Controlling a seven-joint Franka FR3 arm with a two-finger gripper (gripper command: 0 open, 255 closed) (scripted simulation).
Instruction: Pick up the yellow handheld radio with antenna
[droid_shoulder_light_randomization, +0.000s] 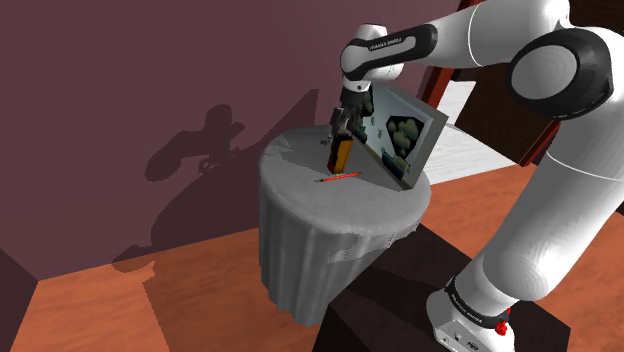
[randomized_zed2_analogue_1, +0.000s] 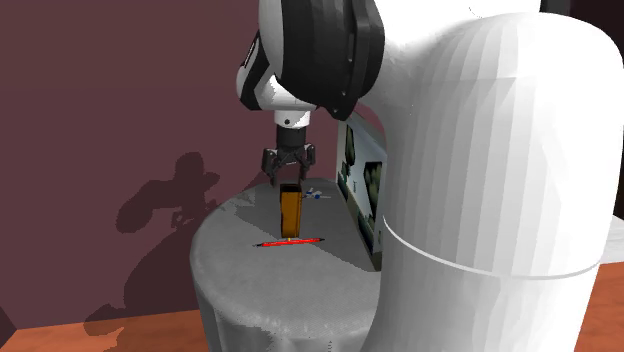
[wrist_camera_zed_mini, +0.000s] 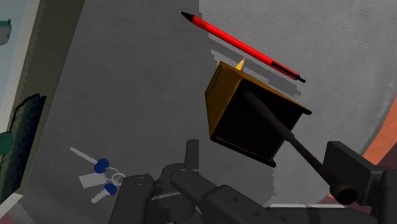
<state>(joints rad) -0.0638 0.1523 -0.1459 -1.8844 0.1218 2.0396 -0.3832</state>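
The yellow-orange handheld radio (droid_shoulder_light_randomization: 341, 151) stands upright on the round grey-draped table (droid_shoulder_light_randomization: 300, 250), and from the side it shows as a tall box (randomized_zed2_analogue_1: 291, 212). My black gripper (randomized_zed2_analogue_1: 289, 176) hangs straight above it, open, with the fingertips level with the radio's top. Looking down along the gripper (wrist_camera_zed_mini: 267, 159), the radio's dark top face (wrist_camera_zed_mini: 254, 114) sits between the spread fingers (wrist_camera_zed_mini: 347, 167). Its black antenna (wrist_camera_zed_mini: 280, 127) slants up towards one finger. I cannot tell whether anything touches it.
A red pen (wrist_camera_zed_mini: 242, 46) lies on the cloth just beside the radio's base (randomized_zed2_analogue_1: 291, 243). A ring of keys with blue tags (wrist_camera_zed_mini: 102, 178) rests on the gripper's other side. A framed picture (droid_shoulder_light_randomization: 405, 140) leans at the table's right side. My dark stand (droid_shoulder_light_randomization: 400, 300) adjoins the table.
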